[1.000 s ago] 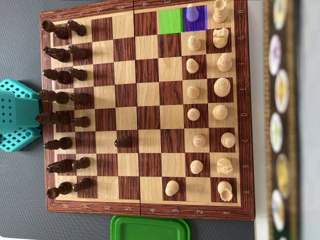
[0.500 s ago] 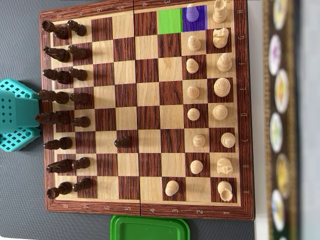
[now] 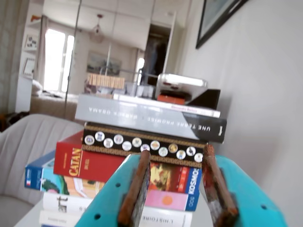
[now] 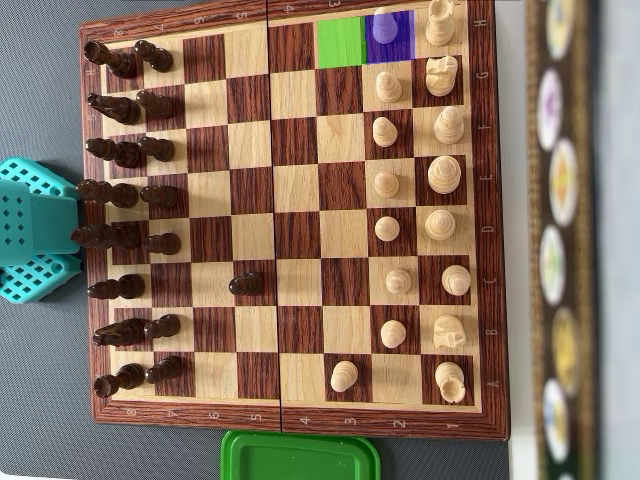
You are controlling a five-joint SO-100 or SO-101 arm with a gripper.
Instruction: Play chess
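Observation:
In the overhead view a wooden chessboard [image 4: 300, 200] lies with dark pieces [image 4: 125, 195] lined up along its left side and light pieces [image 4: 440, 175] along its right. One dark pawn [image 4: 246, 284] and one light pawn [image 4: 343, 376] stand advanced. A light pawn [image 4: 384, 27] sits on a purple-tinted square at the top, beside a green-tinted empty square [image 4: 340, 42]. My teal gripper [image 4: 68, 230] hovers at the board's left edge behind the dark back row. In the wrist view the gripper [image 3: 176, 152] is open, with nothing between its fingers [image 3: 137, 189].
A green container [image 4: 300, 457] sits just below the board. A stack of books and game boxes [image 4: 560, 240] stands past the board's right edge; the wrist view faces this stack [image 3: 142, 142], with a wall behind it.

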